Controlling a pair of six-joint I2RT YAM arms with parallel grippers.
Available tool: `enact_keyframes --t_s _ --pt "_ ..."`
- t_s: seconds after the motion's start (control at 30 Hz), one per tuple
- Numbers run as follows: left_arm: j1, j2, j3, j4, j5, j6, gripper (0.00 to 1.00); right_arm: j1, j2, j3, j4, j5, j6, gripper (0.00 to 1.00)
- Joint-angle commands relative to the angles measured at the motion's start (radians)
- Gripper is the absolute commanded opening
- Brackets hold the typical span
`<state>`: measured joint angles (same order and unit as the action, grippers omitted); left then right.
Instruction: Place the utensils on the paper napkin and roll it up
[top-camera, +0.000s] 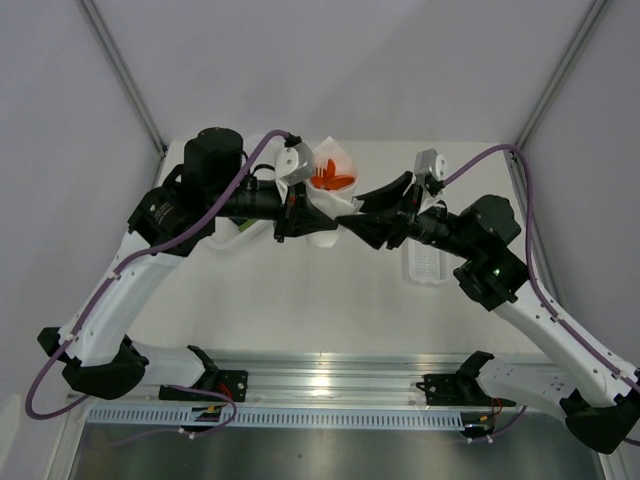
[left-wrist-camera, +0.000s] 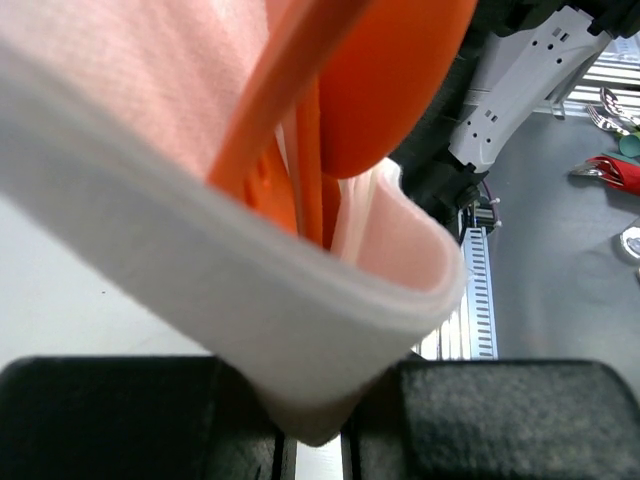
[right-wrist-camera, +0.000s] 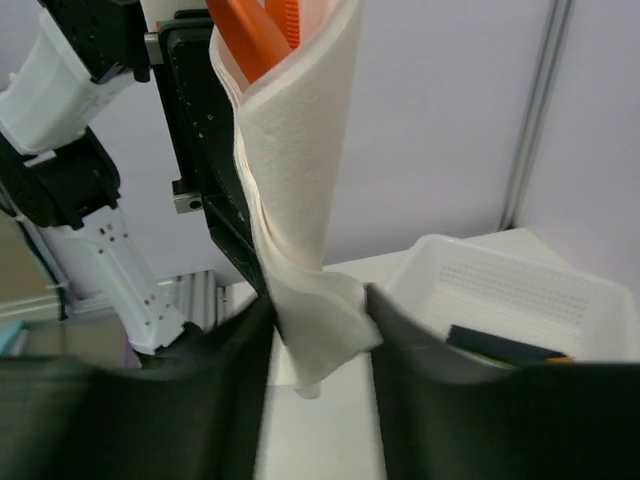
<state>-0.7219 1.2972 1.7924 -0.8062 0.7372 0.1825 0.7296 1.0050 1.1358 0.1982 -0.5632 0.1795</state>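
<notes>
Rolled paper napkin (right-wrist-camera: 300, 180) with the orange utensils (top-camera: 333, 175) inside, held up between both grippers.
The left gripper (left-wrist-camera: 320, 420) pinches a folded side of the paper napkin between its black fingers. The utensils stand in the roll, and their ends stick out at the top. The right gripper (right-wrist-camera: 320, 350) is closing its fingers around the napkin's side edge, above the white table (top-camera: 330, 310) and near a perforated white tray (right-wrist-camera: 440, 250).
</notes>
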Motion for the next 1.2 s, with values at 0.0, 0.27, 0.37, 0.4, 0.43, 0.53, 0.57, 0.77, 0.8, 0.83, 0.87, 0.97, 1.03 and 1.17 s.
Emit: enact_keyframes --t_s 0.0,0.27,0.37,0.4,0.43,0.53,0.57,0.77,0.8,0.83,0.87,0.97,1.03,1.17 --pt "-0.005 -0.042 -0.007 -0.001 0.036 0.038 0.01 -0.006 -0.042 0.032 0.009 -0.010 -0.025 0.25" --pt "-0.005 -0.036 -0.008 -0.007 0.027 0.044 0.01 -0.022 -0.091 -0.007 -0.009 0.028 -0.025 0.01" --pt "-0.005 -0.035 -0.005 -0.007 0.021 0.043 0.01 -0.024 -0.089 -0.008 -0.020 0.042 -0.023 0.00" --pt "-0.005 -0.033 -0.007 -0.007 0.019 0.043 0.01 -0.025 -0.086 -0.005 -0.032 0.048 -0.023 0.00" --pt "-0.005 -0.035 -0.005 -0.007 0.016 0.041 0.01 -0.027 -0.086 -0.004 -0.042 0.055 -0.028 0.00" --pt "-0.005 -0.035 0.001 -0.004 -0.004 0.040 0.01 -0.027 -0.092 -0.008 -0.066 0.103 -0.035 0.47" --pt "-0.007 -0.036 -0.007 -0.002 -0.016 0.034 0.01 -0.027 -0.095 -0.011 -0.069 0.120 -0.034 0.58" --pt "-0.005 -0.032 -0.010 0.035 -0.264 -0.041 0.01 -0.027 -0.176 -0.045 -0.097 0.327 -0.009 0.59" --pt "-0.005 -0.030 -0.011 0.036 -0.294 -0.047 0.01 -0.027 -0.190 -0.053 -0.109 0.350 -0.003 0.57" --pt "-0.007 -0.029 -0.010 0.036 -0.341 -0.054 0.01 -0.027 -0.215 -0.065 -0.114 0.374 -0.002 0.54" --pt "-0.005 -0.026 -0.010 0.036 -0.357 -0.058 0.01 -0.027 -0.223 -0.071 -0.114 0.370 -0.002 0.54" --pt "-0.007 -0.018 -0.007 0.035 -0.390 -0.072 0.01 -0.018 -0.218 -0.073 -0.115 0.335 0.018 0.48" --pt "-0.007 -0.013 -0.005 0.035 -0.395 -0.075 0.01 -0.007 -0.200 -0.074 -0.094 0.277 0.034 0.41" --pt "-0.007 -0.006 -0.001 0.029 -0.380 -0.080 0.01 0.019 -0.123 -0.071 0.003 0.208 0.075 0.39"
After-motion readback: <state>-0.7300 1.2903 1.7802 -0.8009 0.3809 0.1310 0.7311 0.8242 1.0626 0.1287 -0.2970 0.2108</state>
